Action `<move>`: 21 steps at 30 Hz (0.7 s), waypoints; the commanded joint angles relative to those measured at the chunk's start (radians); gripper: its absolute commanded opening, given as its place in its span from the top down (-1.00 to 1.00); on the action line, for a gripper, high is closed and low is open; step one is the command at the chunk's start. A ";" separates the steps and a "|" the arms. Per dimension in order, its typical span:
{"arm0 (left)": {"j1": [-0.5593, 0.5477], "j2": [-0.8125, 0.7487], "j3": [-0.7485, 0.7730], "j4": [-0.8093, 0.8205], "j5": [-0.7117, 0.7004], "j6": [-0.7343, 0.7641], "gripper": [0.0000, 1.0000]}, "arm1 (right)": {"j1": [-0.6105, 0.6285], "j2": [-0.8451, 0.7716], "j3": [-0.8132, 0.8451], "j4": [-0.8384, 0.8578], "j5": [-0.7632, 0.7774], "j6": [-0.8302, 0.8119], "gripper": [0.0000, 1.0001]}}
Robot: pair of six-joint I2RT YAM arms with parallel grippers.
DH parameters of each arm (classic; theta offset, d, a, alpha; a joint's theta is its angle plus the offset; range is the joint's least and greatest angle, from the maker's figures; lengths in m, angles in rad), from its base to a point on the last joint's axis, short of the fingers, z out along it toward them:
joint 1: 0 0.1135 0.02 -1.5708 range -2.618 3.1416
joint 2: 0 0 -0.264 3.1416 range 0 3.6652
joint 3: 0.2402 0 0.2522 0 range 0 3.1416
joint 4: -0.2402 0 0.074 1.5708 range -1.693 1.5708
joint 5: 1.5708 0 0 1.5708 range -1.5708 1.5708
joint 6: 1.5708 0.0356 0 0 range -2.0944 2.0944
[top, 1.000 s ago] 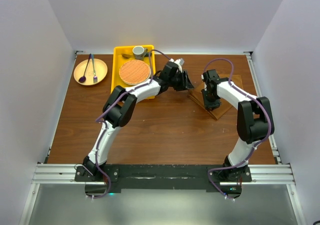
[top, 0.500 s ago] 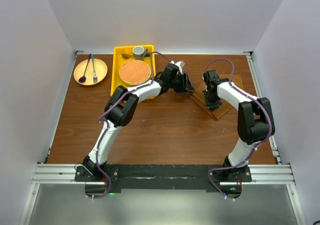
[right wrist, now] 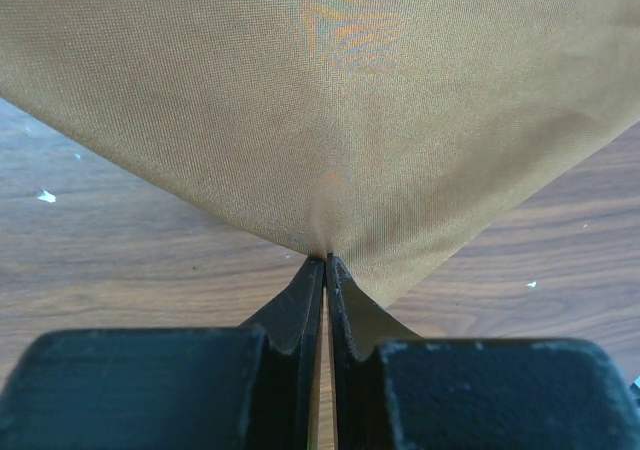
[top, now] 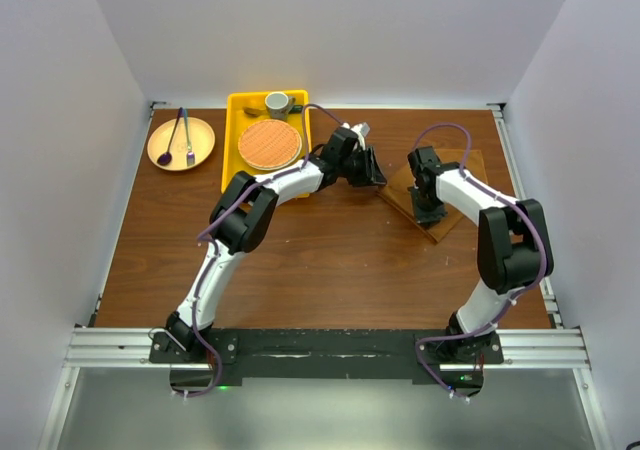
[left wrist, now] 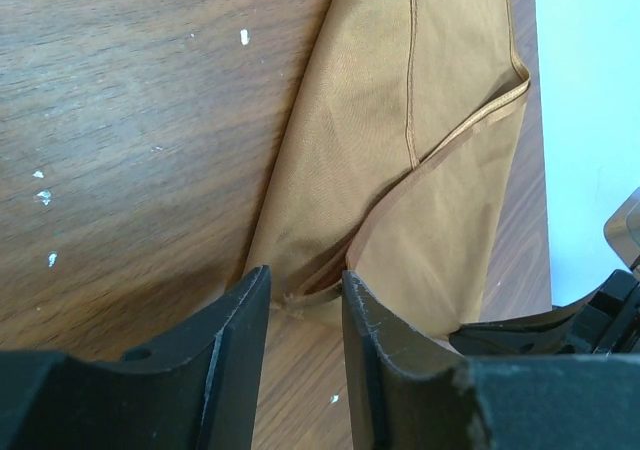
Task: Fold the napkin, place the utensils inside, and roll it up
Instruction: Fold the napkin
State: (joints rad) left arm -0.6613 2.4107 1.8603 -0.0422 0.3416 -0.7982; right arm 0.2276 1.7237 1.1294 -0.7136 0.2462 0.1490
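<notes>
Both at napkin (left wrist: 400, 120): right gripper (right wrist: 325, 260) pinches edge; left gripper (left wrist: 305, 278) spread astride corner.

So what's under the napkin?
Only the wooden table shows around the napkin. The cloth is folded over itself and hides whatever lies beneath, so I can't tell if anything is there. The right gripper pinches the cloth.

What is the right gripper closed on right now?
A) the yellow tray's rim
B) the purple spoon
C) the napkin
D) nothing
C: in the right wrist view the right gripper is shut on the napkin, and the cloth tapers to a point between the closed jaws.
</notes>
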 commanded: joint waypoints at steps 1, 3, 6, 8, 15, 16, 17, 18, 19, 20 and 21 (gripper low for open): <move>0.003 -0.009 0.057 -0.010 0.007 0.031 0.23 | -0.011 -0.061 -0.019 0.003 0.033 0.024 0.87; 0.003 -0.004 0.068 -0.016 0.011 0.031 0.23 | -0.014 -0.058 -0.011 0.003 0.030 0.024 0.79; -0.001 -0.009 0.103 -0.059 -0.003 0.053 0.20 | -0.016 -0.053 0.015 -0.016 0.018 0.034 0.52; -0.006 -0.030 0.132 -0.097 -0.055 0.109 0.14 | -0.017 -0.055 0.042 -0.044 -0.004 0.047 0.40; -0.024 -0.113 0.091 -0.081 -0.046 0.108 0.09 | -0.059 -0.078 0.115 -0.109 -0.083 0.110 0.09; -0.027 -0.116 0.076 -0.061 -0.023 0.091 0.10 | -0.071 -0.078 0.113 -0.110 -0.099 0.127 0.06; -0.032 -0.119 0.063 -0.047 -0.006 0.059 0.13 | -0.103 -0.081 0.112 -0.112 -0.120 0.136 0.06; -0.044 -0.120 0.045 -0.023 0.020 0.045 0.17 | -0.120 -0.090 0.099 -0.107 -0.142 0.145 0.06; -0.049 -0.116 0.039 -0.009 0.031 0.036 0.26 | -0.138 -0.092 0.092 -0.103 -0.192 0.162 0.06; -0.057 -0.113 0.028 0.022 0.042 0.013 0.31 | -0.170 -0.093 0.084 -0.098 -0.209 0.169 0.07; -0.067 -0.107 0.028 0.027 0.065 0.002 0.40 | -0.184 -0.095 0.069 -0.093 -0.219 0.175 0.08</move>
State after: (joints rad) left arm -0.6868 2.3520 1.9160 -0.1127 0.3180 -0.7395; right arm 0.1162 1.6684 1.2110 -0.7986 0.1272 0.2611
